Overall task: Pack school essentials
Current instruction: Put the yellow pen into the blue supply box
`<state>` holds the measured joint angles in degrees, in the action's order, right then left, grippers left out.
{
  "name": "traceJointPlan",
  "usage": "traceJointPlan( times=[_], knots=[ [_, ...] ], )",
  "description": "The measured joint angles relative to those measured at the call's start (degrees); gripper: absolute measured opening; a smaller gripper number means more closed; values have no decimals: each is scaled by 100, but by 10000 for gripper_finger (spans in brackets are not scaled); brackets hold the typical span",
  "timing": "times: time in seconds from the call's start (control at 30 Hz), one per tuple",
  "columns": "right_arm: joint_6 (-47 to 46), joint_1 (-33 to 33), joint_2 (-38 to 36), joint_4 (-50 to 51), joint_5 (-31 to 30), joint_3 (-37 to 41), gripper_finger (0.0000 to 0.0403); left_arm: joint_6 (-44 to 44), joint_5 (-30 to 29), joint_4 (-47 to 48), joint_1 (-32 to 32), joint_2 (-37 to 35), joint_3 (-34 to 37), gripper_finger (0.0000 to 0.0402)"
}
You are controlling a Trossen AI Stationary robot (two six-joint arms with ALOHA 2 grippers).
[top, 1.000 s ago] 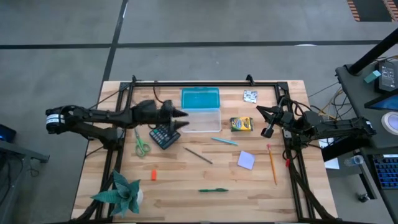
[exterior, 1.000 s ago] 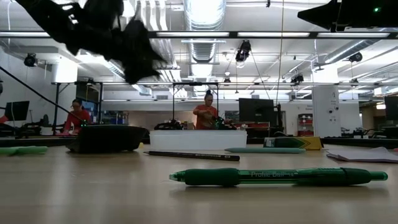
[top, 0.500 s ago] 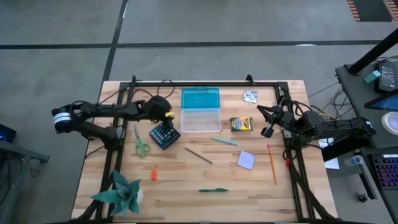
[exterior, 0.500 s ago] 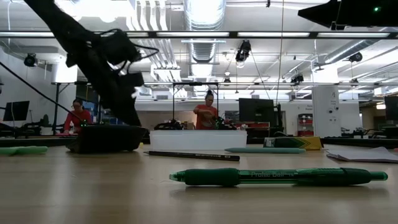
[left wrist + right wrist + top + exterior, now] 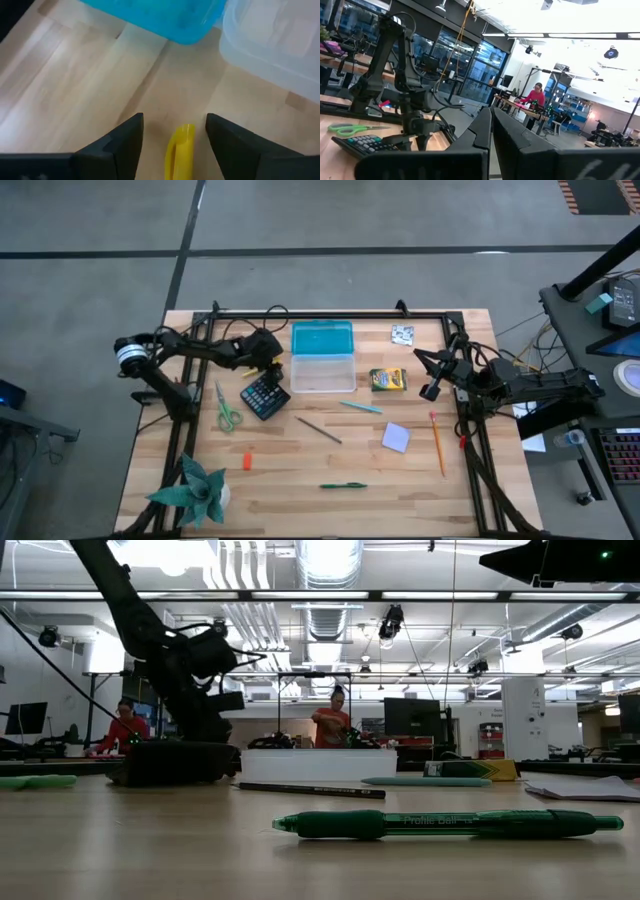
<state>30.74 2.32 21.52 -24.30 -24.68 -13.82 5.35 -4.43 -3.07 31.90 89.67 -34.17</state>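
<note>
My left gripper (image 5: pixel 270 364) is low over the table, just left of the clear container (image 5: pixel 322 372) and its blue lid (image 5: pixel 322 338). It is open and tipped down. A small yellow piece (image 5: pixel 180 149) lies on the wood between its fingers, with a gap on each side. Spread over the table are green-handled scissors (image 5: pixel 226 408), a crayon pack (image 5: pixel 388 379), a teal pen (image 5: pixel 360 407), a lavender note pad (image 5: pixel 396 437), an orange pencil (image 5: pixel 437 444), an orange eraser (image 5: pixel 246 461) and a green pen (image 5: pixel 445 824). My right gripper (image 5: pixel 432 390) waits shut, raised at the right edge.
A dark calculator (image 5: pixel 265 395) lies just near of my left gripper. A grey pencil (image 5: pixel 318 429) lies mid-table. A green spiky plant (image 5: pixel 195 490) stands at the near left corner and a small patterned piece (image 5: pixel 402 334) at the far right. People work in the room beyond.
My left gripper has come down from high over the container's left end and drawn back toward the table's left edge. It has tipped from nearly level to pointing steeply down, and now stands low beside the container.
</note>
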Motion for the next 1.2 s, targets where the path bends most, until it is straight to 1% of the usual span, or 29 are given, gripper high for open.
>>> traceJointPlan(
  times=[0.1,0.3,0.37,0.53,0.67,0.8,1.0,1.1,1.2],
  knots=[
    [-10,-1,0,5,-56,0,9,-37,48,-24,-4,50,47,158],
    [-28,-2,0,128,-103,0,9,-44,200,13,-11,26,92,30],
    [-28,-2,0,136,-103,0,9,-48,187,17,-1,24,92,12],
    [-75,-2,1,138,-103,0,9,-142,171,54,0,-93,98,4],
    [-79,-2,0,137,-101,0,9,-147,178,317,0,-455,96,0],
    [-80,-2,0,136,-101,0,9,-159,195,362,-13,-1167,-37,1],
    [-76,0,0,136,-99,0,9,-240,255,491,-136,-2113,-20,1],
    [-76,-2,0,136,-99,0,9,-865,259,1163,-163,-2297,-8,1],
    [-104,-2,0,141,-99,0,9,-2048,262,2037,-164,-2319,-2,0]
  ],
)
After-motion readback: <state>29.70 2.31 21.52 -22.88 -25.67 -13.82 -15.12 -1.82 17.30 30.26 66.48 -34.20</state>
